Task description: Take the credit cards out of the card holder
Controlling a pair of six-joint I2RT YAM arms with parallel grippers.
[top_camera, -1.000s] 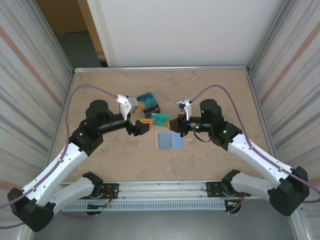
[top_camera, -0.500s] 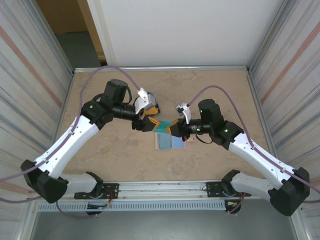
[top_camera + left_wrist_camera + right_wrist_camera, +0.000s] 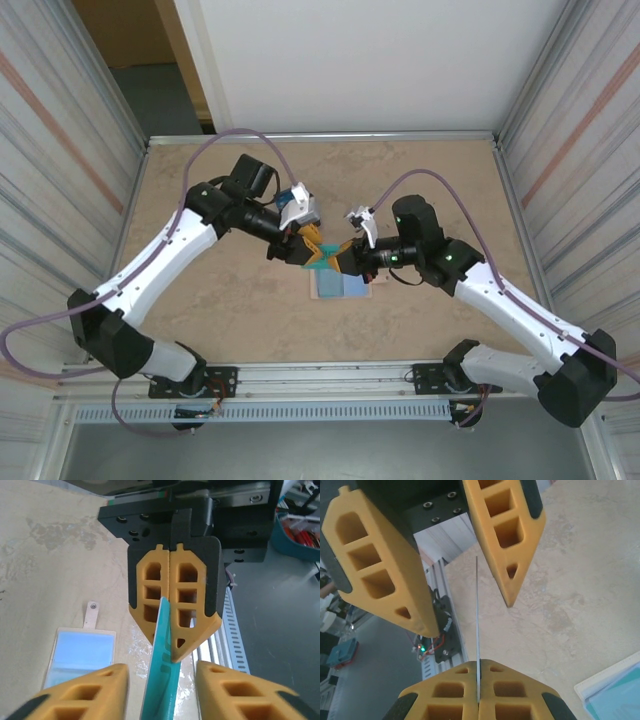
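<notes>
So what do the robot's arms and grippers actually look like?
The left arm and right arm have white shells with black joints and bases, each trailed by a purple-grey cable. The left gripper and right gripper carry orange, triangular fingers with rectangular cut-outs on black backing.

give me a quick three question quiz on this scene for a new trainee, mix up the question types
1. True or false: the right hand is shut on a teal credit card, holding it on edge above the table.
2. The left hand has its fingers: A) clamped on the card; B) on either side of the card, with gaps showing; C) flat on the table.
3. Fill in: the card holder lies ____ on the table, its pale blue inside facing up.

Key: 1 true; 2 B; 3 open.
</notes>
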